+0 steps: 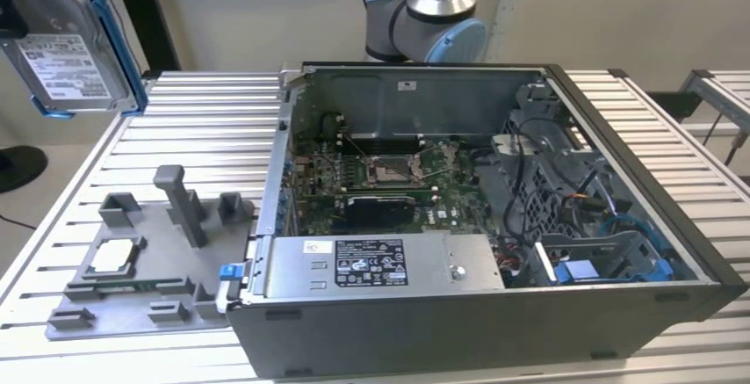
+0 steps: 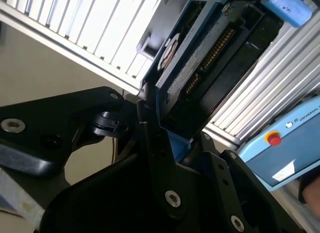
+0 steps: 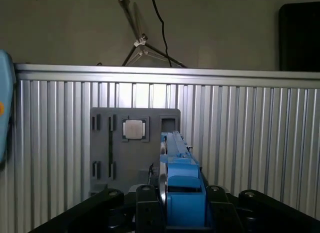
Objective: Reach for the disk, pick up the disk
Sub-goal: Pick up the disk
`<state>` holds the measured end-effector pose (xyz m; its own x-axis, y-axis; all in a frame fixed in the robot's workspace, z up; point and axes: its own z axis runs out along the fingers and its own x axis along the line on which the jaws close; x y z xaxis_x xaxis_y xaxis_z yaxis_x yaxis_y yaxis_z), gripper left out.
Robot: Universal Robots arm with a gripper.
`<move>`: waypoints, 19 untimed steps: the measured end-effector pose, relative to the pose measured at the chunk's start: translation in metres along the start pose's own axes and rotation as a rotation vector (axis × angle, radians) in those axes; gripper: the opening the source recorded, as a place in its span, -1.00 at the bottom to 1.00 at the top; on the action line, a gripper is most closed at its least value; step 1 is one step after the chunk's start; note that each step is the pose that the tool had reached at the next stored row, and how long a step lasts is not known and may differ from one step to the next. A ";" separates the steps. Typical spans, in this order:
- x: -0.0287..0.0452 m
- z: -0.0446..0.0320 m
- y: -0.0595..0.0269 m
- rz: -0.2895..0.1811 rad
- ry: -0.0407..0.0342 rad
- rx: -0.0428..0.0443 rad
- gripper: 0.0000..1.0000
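disk [image 1: 68, 50] — cut off at the exterior view's top-left corner | arm [image 1: 424, 10] — cut off by the same view's top edge | first wrist view: disk's near end hidden behind the gripper [image 3: 181, 195] | disk label print too small to read

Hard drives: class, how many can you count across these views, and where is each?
1. The hard drive is held off the table between the shut jaws, at the exterior view's upper left. Others may sit hidden inside the computer case.
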<state>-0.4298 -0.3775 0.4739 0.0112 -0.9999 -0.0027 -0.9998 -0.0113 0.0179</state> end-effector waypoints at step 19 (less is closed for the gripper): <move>-0.0001 -0.0279 0.0005 0.000 0.0000 -0.0001 -1.00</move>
<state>-0.4298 -0.3775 0.5018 0.0112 -0.9999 -0.0027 -0.9998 -0.0112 0.0179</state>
